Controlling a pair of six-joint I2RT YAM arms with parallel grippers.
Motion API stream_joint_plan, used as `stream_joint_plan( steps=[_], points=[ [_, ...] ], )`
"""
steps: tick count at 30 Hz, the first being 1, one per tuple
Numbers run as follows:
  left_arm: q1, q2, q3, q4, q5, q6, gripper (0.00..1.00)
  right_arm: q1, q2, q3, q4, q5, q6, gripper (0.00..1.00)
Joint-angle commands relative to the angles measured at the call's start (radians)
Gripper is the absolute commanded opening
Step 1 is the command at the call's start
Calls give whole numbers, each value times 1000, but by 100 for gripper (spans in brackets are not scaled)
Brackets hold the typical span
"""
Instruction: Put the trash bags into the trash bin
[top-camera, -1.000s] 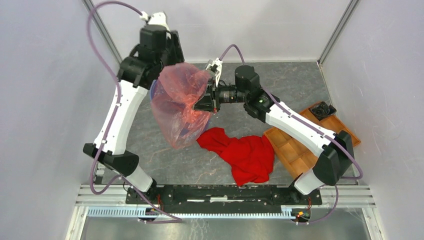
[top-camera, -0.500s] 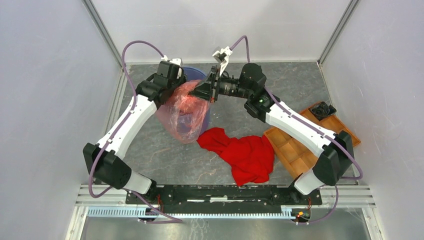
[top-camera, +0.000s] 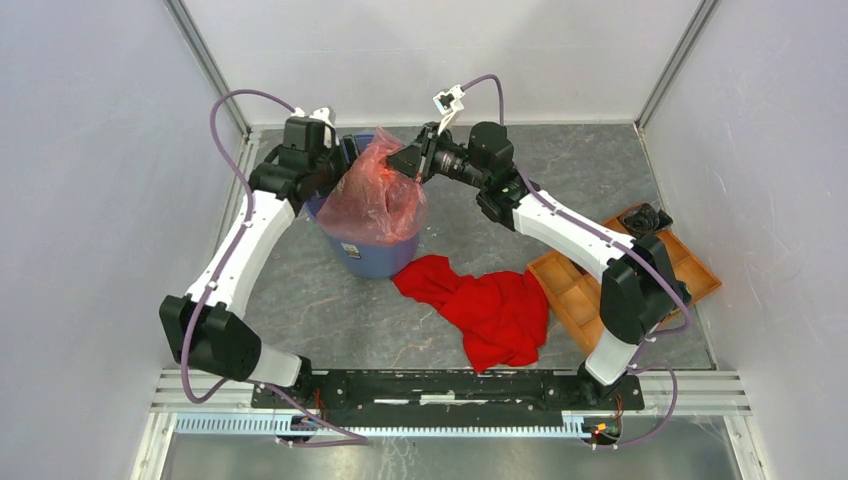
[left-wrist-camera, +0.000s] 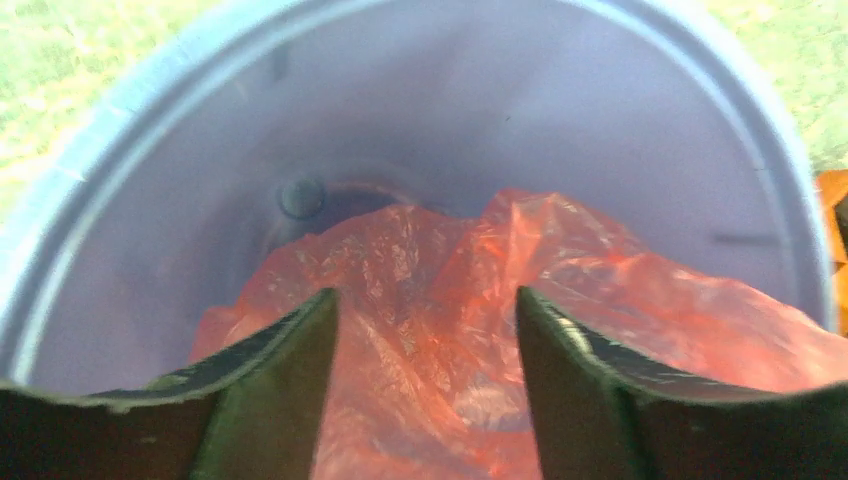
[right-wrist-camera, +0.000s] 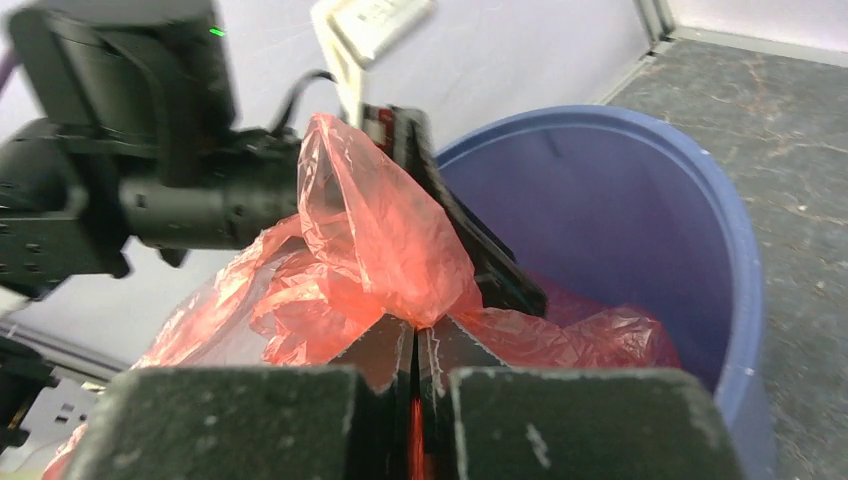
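Note:
The translucent red-orange trash bag (top-camera: 375, 195) is bunched over the mouth of the round blue trash bin (top-camera: 365, 255), with part of it hanging inside. My right gripper (right-wrist-camera: 415, 325) is shut on a pinch of the bag's film (right-wrist-camera: 370, 230) just above the bin rim (right-wrist-camera: 725, 260). In the top view it (top-camera: 403, 163) comes in from the right. My left gripper (left-wrist-camera: 425, 295) points down into the bin (left-wrist-camera: 500, 100), jaws wide apart, with crumpled film (left-wrist-camera: 430, 300) lying between and below them. One of its fingers (right-wrist-camera: 480, 250) shows under the draped film.
A red cloth (top-camera: 490, 305) lies crumpled on the grey table in front of the bin. An orange-brown compartment tray (top-camera: 600, 290) sits at the right, with a small black object (top-camera: 645, 218) at its far corner. White walls close in on both sides.
The right arm has carried its pinch of the bag back at the same height. The bag still sits over the bin's mouth. The left arm has dropped from its high pose.

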Motion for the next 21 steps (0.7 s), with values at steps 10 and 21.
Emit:
stream_joint_plan(
  steps=[10,21],
  points=[
    [68,-279,141,4,39,-81,100,4,-39,70,-69,143,-74,0],
    [68,-419,147,8,242,-17,100,108,52,244,-242,434,-125,0]
  ],
)
